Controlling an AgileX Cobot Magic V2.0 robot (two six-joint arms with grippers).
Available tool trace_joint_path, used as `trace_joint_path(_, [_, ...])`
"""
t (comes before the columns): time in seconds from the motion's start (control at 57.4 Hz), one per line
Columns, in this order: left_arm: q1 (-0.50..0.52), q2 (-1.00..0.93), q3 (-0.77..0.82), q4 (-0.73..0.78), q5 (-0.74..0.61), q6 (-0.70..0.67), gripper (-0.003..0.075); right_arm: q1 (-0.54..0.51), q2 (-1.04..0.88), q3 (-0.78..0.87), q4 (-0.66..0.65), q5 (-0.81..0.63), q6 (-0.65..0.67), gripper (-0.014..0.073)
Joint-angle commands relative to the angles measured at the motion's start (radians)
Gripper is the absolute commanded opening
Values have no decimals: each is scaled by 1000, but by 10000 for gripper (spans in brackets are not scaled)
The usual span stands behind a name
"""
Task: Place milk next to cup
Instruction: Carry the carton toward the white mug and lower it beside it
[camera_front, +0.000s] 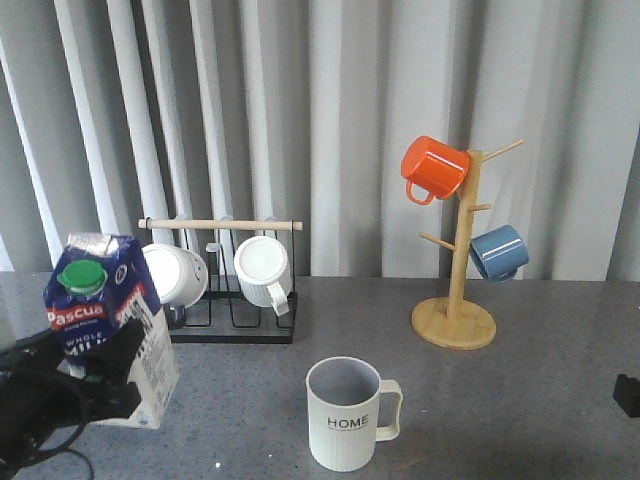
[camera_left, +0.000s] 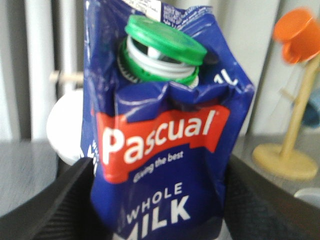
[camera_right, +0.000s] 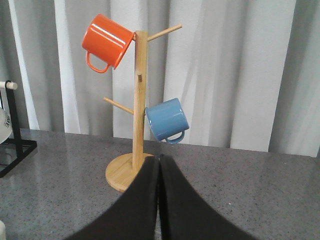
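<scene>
At the near left of the speckled grey bench (camera_front: 520, 400), the left gripper (camera_left: 160, 220) clamps its jaws on the creased, tilted blue-and-white milk carton (camera_front: 105, 320) (green cap ajar), well left of the ribbed off-white "HOME" mug (camera_front: 345, 415), while the right gripper (camera_right: 159, 200) has its jaws pressed together.

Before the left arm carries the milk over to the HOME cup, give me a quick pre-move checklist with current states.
1. Left gripper shut on milk: ok; fingers flank the carton in the wrist view.
2. Carton upright: not ok, it tilts.
3. Green cap sealed: not ok, it sits askew over the spout.
4. Cup upright, table beside it bare: ok.
5. Right gripper clear of path: ok, shut, at the far right edge.
6. Grip firmness: cannot tell.
</scene>
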Motion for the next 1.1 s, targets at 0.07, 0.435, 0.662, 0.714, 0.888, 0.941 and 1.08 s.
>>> trace_joint_path(0.07, [-160,-67,-127,-543,29,365,164,-7,-15,-27,-1,-70,-2,-11])
trace_joint_path(0.435, [-508,114,-427,-1192,-58,1029,164,-7,-15,-27,-1,-71,-2,-11])
trace_joint_path(0.662, [-564,238,-488,-1187,-71,985,164,-7,-15,-27,-1,-71,-2,-11])
trace_joint_path(0.714, [-564,263,-490,-1180,-76,963,164,-7,-15,-27,-1,-71,-2,-11])
trace_joint_path(0.888, [-564,307,-490,-1155,-124,857,164,-7,-15,-27,-1,-71,-2,-11])
trace_joint_path(0.941, [-564,313,-490,-1145,-125,840,164,-7,-15,-27,-1,-71,-2,-11])
trace_joint_path(1.08, [-564,335,-489,-1113,-136,823,164,-7,-15,-27,-1,-71,-2,-11])
